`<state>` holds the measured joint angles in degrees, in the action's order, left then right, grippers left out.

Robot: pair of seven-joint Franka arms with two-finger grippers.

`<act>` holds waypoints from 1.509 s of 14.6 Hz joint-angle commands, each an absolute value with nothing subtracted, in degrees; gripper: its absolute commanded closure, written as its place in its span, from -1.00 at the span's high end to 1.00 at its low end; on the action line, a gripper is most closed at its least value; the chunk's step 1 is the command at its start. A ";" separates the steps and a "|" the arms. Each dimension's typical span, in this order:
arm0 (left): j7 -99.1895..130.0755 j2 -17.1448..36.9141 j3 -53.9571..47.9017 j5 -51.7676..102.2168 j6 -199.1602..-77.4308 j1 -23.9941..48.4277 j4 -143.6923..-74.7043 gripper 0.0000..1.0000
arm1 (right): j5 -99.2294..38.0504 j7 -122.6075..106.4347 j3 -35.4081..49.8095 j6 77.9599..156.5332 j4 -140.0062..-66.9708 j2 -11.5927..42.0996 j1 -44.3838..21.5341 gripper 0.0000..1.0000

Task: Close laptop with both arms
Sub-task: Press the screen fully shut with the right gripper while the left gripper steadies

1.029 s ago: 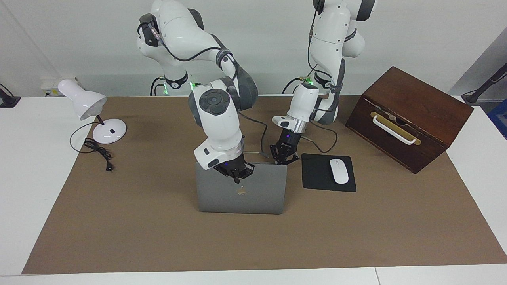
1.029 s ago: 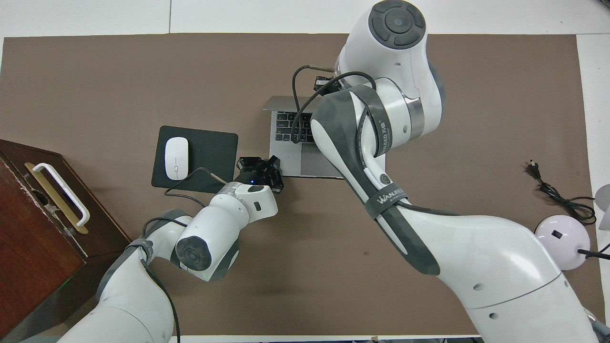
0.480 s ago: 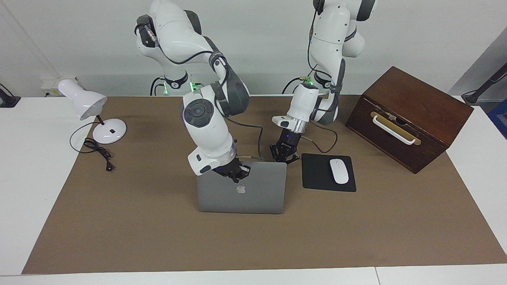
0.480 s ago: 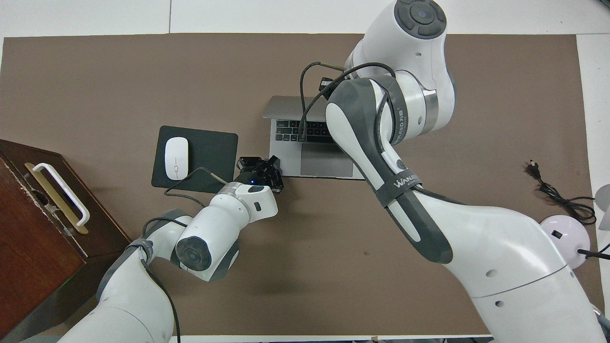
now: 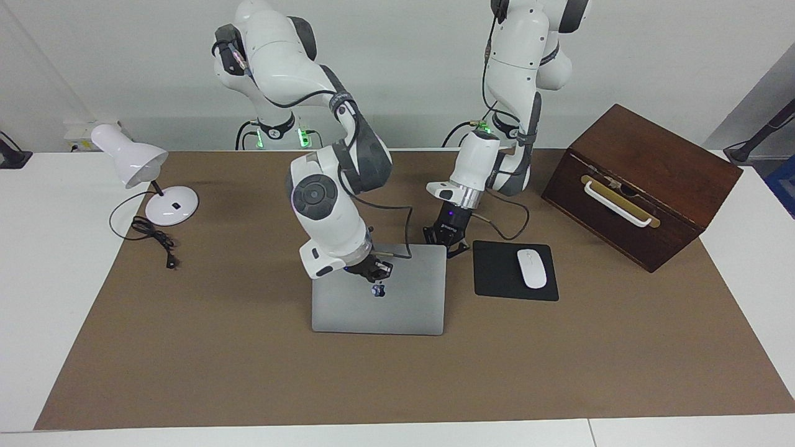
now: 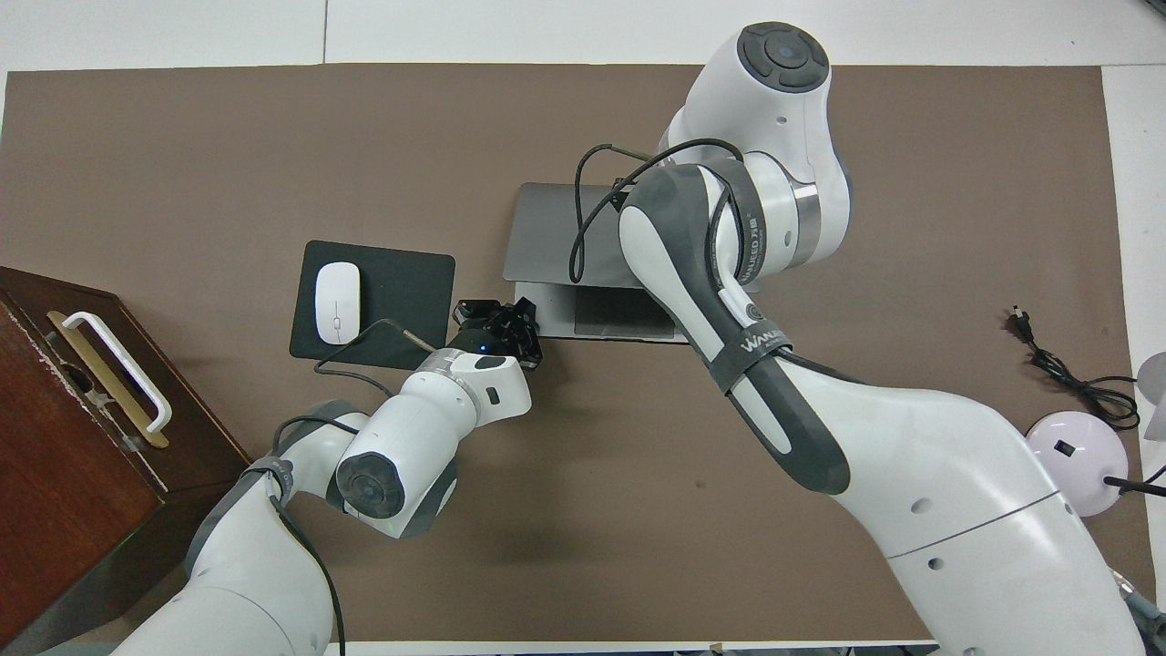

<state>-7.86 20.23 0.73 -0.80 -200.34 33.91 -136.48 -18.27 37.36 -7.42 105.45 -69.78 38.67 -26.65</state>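
Lid about halfway down on the laptop [image 5: 379,301] mid-tabletop [image 5: 248,372]!

Right hand [image 5: 372,273] presses on the lid by the logo, fingers seemingly together with nothing between them, though that's hard to tell. Left hand [image 5: 448,242] sits at the laptop's corner nearer the robots, beside the mouse pad [image 5: 506,282]; its finger spread I cannot tell. A strip of trackpad shows in the overhead view.

Laptop [image 5: 379,304] mid-surface, mouse pad [image 5: 500,273] just beside it toward the left arm's end. Mouse [image 5: 531,268] on the pad. Lamp [image 5: 149,180] at the right arm's end.
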 commanded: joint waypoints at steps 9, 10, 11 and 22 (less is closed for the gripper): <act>-8.09 24.70 1.32 -2.46 -200.74 35.42 -135.62 -1.00 | -22.15 37.97 -7.03 106.17 -73.48 38.85 -26.63 -1.00; -8.09 24.70 1.32 -2.46 -200.74 35.42 -135.62 -1.00 | -22.15 37.97 -7.03 106.17 -73.48 38.85 -26.54 -1.00; -8.09 24.70 1.32 -2.55 -200.74 35.42 -135.62 -1.00 | -22.24 38.06 -7.03 106.26 -73.56 38.93 -26.63 -1.00; -8.09 24.79 1.41 -3.16 -200.74 35.33 -135.62 -1.00 | -23.02 38.14 -7.03 111.35 -76.02 40.08 -27.07 -1.00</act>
<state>-8.48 20.33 1.05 -1.66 -200.58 34.04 -136.50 -21.37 37.53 -7.30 109.16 -74.81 39.87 -27.07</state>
